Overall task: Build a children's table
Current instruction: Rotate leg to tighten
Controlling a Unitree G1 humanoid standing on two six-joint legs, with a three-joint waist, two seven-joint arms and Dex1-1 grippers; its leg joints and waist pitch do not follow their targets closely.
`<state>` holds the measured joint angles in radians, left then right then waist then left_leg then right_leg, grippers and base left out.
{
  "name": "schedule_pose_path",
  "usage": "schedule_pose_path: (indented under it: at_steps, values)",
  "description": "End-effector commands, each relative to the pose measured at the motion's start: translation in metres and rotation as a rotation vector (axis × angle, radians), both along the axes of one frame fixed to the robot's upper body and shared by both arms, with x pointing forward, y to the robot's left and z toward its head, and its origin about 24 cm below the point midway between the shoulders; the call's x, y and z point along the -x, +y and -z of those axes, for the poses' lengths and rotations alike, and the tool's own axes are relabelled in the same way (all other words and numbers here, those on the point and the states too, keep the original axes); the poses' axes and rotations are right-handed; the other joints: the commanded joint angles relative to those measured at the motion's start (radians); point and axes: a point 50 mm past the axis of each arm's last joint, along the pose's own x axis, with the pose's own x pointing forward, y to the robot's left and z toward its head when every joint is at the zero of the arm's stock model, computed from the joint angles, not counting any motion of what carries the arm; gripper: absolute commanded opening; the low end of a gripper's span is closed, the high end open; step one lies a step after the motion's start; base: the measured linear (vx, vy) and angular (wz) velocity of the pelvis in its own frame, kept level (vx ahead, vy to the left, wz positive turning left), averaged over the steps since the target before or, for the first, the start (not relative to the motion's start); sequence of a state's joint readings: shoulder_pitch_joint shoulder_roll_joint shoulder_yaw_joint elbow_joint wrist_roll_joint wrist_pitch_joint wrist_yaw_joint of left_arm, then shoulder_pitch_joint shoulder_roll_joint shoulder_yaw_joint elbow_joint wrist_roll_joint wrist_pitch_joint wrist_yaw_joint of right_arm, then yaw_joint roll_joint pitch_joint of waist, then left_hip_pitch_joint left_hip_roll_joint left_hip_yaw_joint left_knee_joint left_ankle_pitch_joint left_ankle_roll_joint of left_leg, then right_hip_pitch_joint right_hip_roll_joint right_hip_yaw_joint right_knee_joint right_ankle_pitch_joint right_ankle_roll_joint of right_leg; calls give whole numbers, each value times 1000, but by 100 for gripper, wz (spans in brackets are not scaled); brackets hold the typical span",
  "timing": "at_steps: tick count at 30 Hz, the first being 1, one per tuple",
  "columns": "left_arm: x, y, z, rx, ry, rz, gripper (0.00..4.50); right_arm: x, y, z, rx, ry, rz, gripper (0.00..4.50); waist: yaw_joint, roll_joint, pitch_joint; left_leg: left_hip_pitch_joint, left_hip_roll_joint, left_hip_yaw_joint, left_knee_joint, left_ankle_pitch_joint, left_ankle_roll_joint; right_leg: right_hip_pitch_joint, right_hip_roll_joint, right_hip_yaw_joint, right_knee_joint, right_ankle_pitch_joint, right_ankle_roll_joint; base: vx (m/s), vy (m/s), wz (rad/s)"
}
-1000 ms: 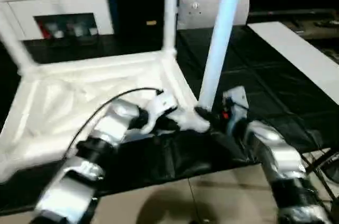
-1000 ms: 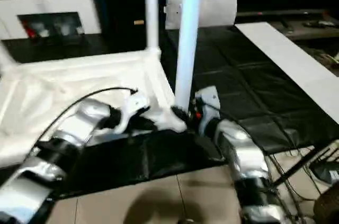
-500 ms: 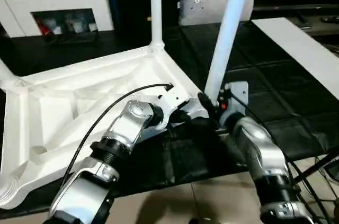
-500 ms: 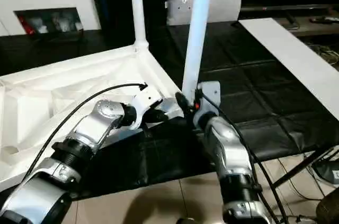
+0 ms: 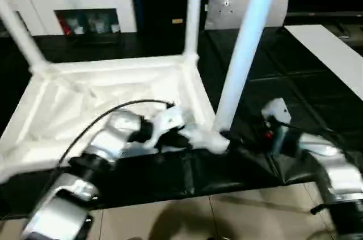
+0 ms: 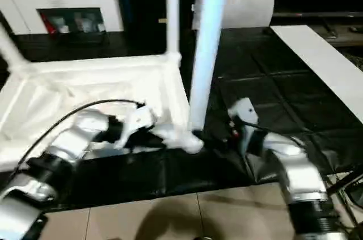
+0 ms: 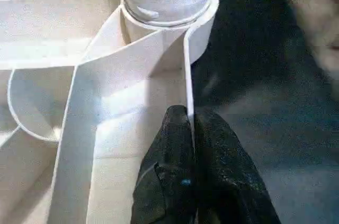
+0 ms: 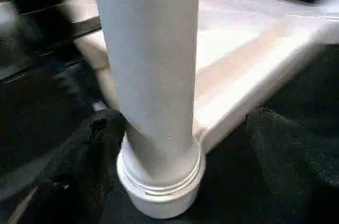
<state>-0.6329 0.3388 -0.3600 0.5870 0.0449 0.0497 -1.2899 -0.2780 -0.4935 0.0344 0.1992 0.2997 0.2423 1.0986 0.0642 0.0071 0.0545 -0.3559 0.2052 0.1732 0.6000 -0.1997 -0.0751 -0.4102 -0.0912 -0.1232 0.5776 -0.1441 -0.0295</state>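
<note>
Table top lies upside down on the black mat, ribbed underside up. Three legs visible, standing in corner sockets: near-right leg at the corner closest to the robot, far-right leg at 12 o'clock from it, far-left leg at the top's 10 o'clock corner. The fourth corner, near-left, falls at the picture's edge; cannot tell whether its leg is in.

Left hand: fingers pressed together, pinching the thin upright rim wall of the top just beside the near-right socket. In the head view it sits at about 9 o'clock of that socket.

Right hand: fingers well apart, one on each side of the near-right leg's base, neither clearly touching it. In the head view it sits at about 3 o'clock of the leg.

Step in hand, by my reading: seating the near-right leg, with the left hand bracing the top. The leg's collar appears down in the socket, with grooves visible above the socket lip, so it may not be fully home; cannot confirm.

Next move calls for: either re-gripping the leg low to turn or press it further while the left hand holds the rim, or clearing the right hand sideways without knocking the leg. Risk: the top sliding on the mat if the brace slips.

Background: grey-white cushion, white cabinet.
</note>
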Motion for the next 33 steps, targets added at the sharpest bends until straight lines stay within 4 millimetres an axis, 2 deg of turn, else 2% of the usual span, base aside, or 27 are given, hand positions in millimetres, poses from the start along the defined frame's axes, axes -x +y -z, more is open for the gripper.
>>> schedule_pose_path:
  at_steps: [1,2,3,6,7,10,12,16,17,19,23,29,30,33]
  values:
    - [7,-13,-3,8,-2,138,0,0,4,-6,-21,4,-77,400,0,-4,-67,8,29,-1,-70,-212,91,62,-59,54,-78,-375,-157,0,0,0]
    - [9,-11,-3,-21,-1,188,0,2,4,-6,-12,38,-148,367,2,-6,-65,10,29,-1,-71,-230,85,60,-57,51,-81,-398,-153,0,0,0]
    - [10,-10,-3,-46,-8,226,0,3,5,-5,7,68,-204,367,5,-10,-67,9,30,-2,-71,-231,80,63,-59,50,-80,-414,-145,0,0,0]
    - [10,-8,-4,-67,-13,267,0,4,5,-3,19,100,-255,347,14,-8,-65,15,30,-1,-70,-237,70,58,-61,52,-86,-453,-133,0,0,0]
    - [11,-8,-4,-75,-13,292,0,4,6,-3,19,113,-280,323,17,-11,-66,16,30,-1,-70,-232,68,58,-62,52,-86,-453,-131,0,0,0]
    - [13,-9,-5,-91,-12,351,0,3,10,-2,13,151,-345,322,21,-12,-70,9,32,-3,-71,-205,67,62,-63,52,-77,-416,-135,0,0,0]
    - [14,-10,-5,-94,-12,372,0,5,13,-2,10,170,-374,283,22,-13,-71,11,33,-3,-70,-192,67,62,-63,53,-73,-391,-145,0,0,0]
    - [16,-13,-4,-100,-16,410,0,9,17,0,14,215,-445,266,25,-14,-72,7,33,-2,-70,-173,72,63,-62,54,-68,-357,-158,0,0,0]
    - [16,-13,-4,-100,-16,410,0,9,17,1,14,216,-446,243,25,-14,-72,8,33,-1,-69,-174,71,63,-63,55,-69,-358,-159,0,0,0]
    - [15,-14,-4,-99,-20,416,0,10,18,1,11,219,-459,235,27,-12,-72,8,32,-1,-69,-181,68,64,-63,54,-71,-375,-154,0,0,0]
    - [14,-14,-4,-95,-26,408,0,12,20,1,3,227,-472,215,27,-12,-70,10,30,-1,-70,-196,59,62,-63,52,-79,-421,-133,0,0,0]
    - [12,-11,-3,-73,-23,353,0,18,22,3,-19,240,-482,210,29,-9,-72,9,31,-2,-70,-186,59,64,-61,52,-74,-383,-142,0,0,0]
    - [7,-13,-5,-20,-18,247,0,16,26,3,-60,207,-413,210,28,-6,-72,10,32,-1,-70,-191,56,64,-60,53,-74,-381,-144,0,0,0]
    - [2,-13,-6,1,-17,143,0,12,31,5,-75,174,-312,209,27,-5,-70,12,28,-4,-72,-208,43,62,-62,49,-81,-423,-131,0,0,0]
